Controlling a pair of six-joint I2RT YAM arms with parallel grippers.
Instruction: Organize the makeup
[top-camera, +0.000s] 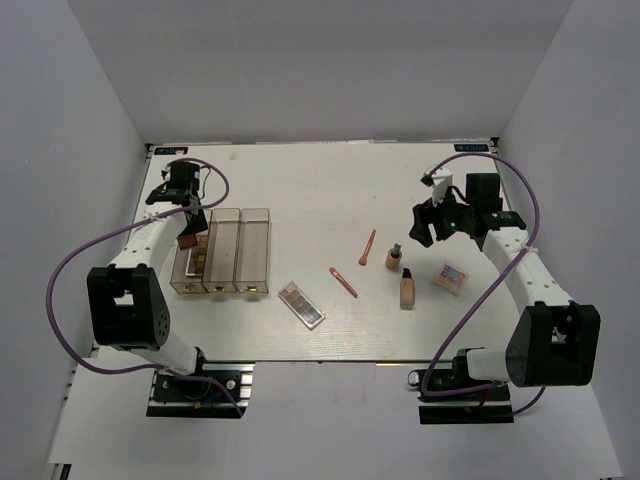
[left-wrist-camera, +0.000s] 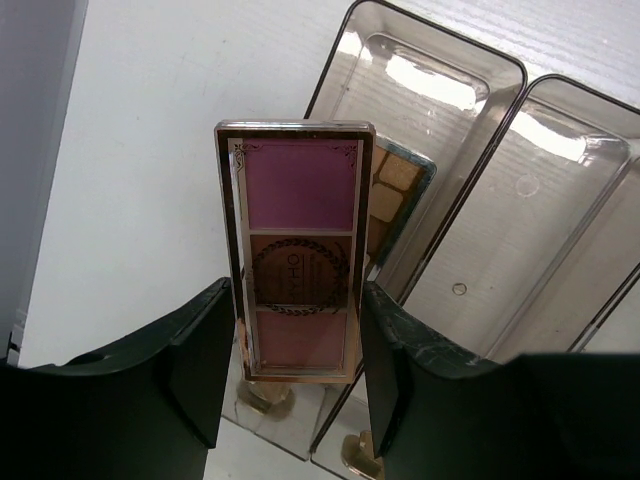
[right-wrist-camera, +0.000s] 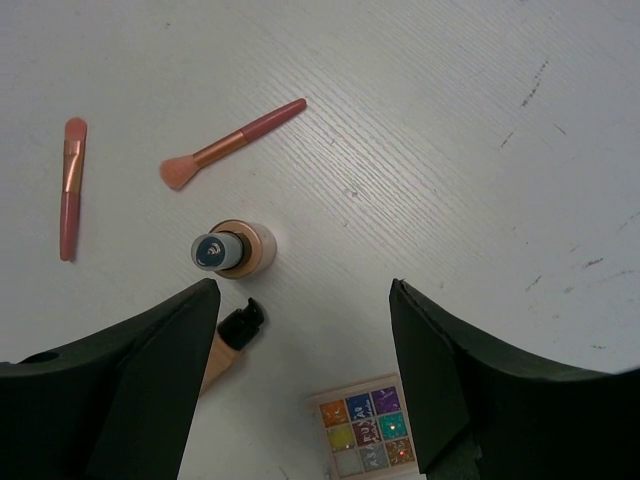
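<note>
My left gripper (top-camera: 186, 236) is shut on a pink and brown eyeshadow palette (left-wrist-camera: 298, 250) and holds it upright over the left compartment of the clear acrylic box (top-camera: 225, 250). Another brown palette (left-wrist-camera: 397, 190) lies inside that compartment. My right gripper (top-camera: 425, 225) is open and empty above the table. Below it are an upright beige bottle (right-wrist-camera: 230, 249), a lying beige bottle (right-wrist-camera: 228, 345) and a multicolour square compact (right-wrist-camera: 366, 425). Two coral-pink sticks (right-wrist-camera: 235, 143) (right-wrist-camera: 70, 187) lie to the left. A brown palette (top-camera: 301, 305) lies near the front edge.
The acrylic box's middle compartment (left-wrist-camera: 470, 230) and right compartment (left-wrist-camera: 590, 240) show nothing inside. Grey walls enclose the white table (top-camera: 320, 190) on three sides. Purple cables loop from both arms.
</note>
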